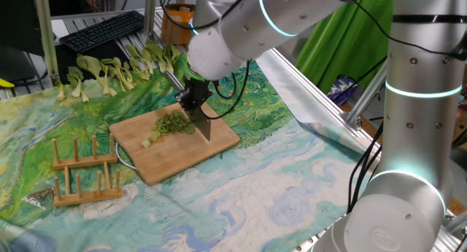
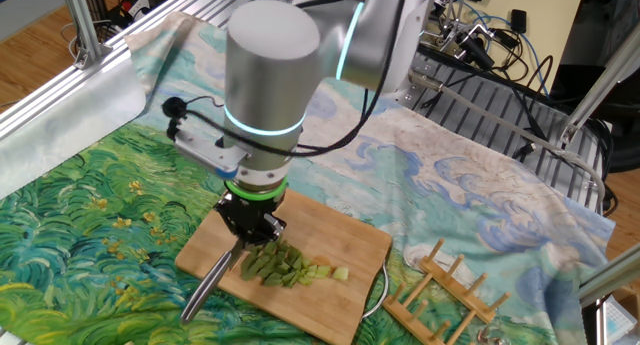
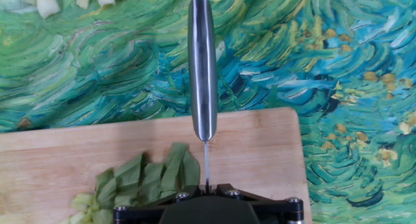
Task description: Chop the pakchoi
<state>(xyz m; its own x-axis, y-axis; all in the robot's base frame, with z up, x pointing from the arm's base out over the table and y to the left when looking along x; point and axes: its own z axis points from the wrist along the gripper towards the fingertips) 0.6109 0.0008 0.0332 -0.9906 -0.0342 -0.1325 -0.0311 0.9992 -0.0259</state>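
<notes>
The pakchoi (image 1: 171, 125) lies in short cut pieces on the wooden cutting board (image 1: 186, 158). My gripper (image 1: 195, 98) is shut on a steel knife (image 1: 203, 125), whose blade stands edge-down on the board just right of the pieces. In the other fixed view the gripper (image 2: 250, 225) stands over the board (image 2: 345, 247), the knife handle (image 2: 207, 288) slants down to the left, and the pakchoi pieces (image 2: 285, 264) lie beside the blade. The hand view shows the handle (image 3: 202, 68) pointing away, the thin blade running down into the gripper (image 3: 207, 185), and the pakchoi (image 3: 144, 180) on its left.
Several whole uncut pakchoi (image 1: 117, 68) lie at the back of the painted cloth, near a keyboard (image 1: 102, 29). A wooden dish rack (image 1: 82, 175) stands left of the board, touching a wire handle. Aluminium frame rails (image 1: 314, 106) border the table.
</notes>
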